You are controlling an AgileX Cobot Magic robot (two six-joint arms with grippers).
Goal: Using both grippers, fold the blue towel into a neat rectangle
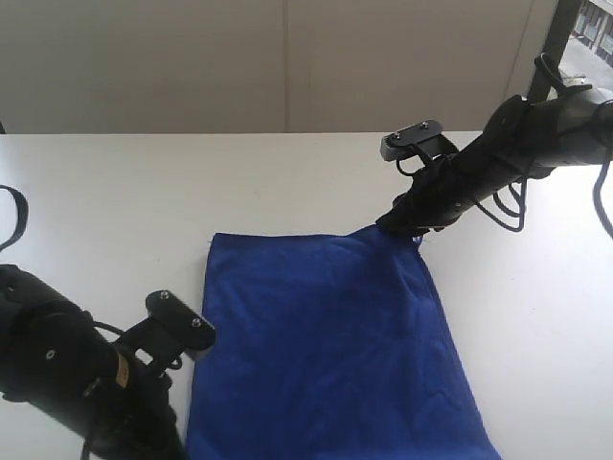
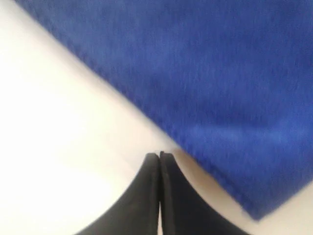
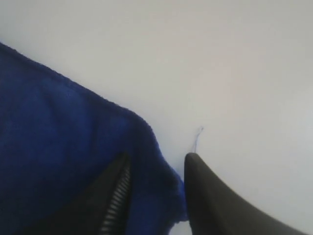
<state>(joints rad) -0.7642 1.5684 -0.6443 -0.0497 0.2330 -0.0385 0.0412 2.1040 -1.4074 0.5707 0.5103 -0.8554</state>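
Note:
The blue towel [image 1: 326,345] lies spread flat on the white table [image 1: 115,211], and its near edge runs out of the exterior view. My right gripper [image 1: 397,227] is down at the towel's far right corner. In the right wrist view its jaws stand apart around that bunched corner [image 3: 151,161] of the towel [image 3: 58,147], so the right gripper [image 3: 157,156] is open. My left gripper [image 1: 172,431] sits low at the towel's near left edge. The left wrist view shows the left gripper [image 2: 160,154] shut with nothing in it, over bare table just beside the towel's edge [image 2: 220,73].
A loose blue thread [image 3: 197,139] lies on the table by the right fingertip. A pale wall [image 1: 287,57] rises behind the table's far edge. A black cable loop [image 1: 14,216] hangs at the left edge of the exterior view.

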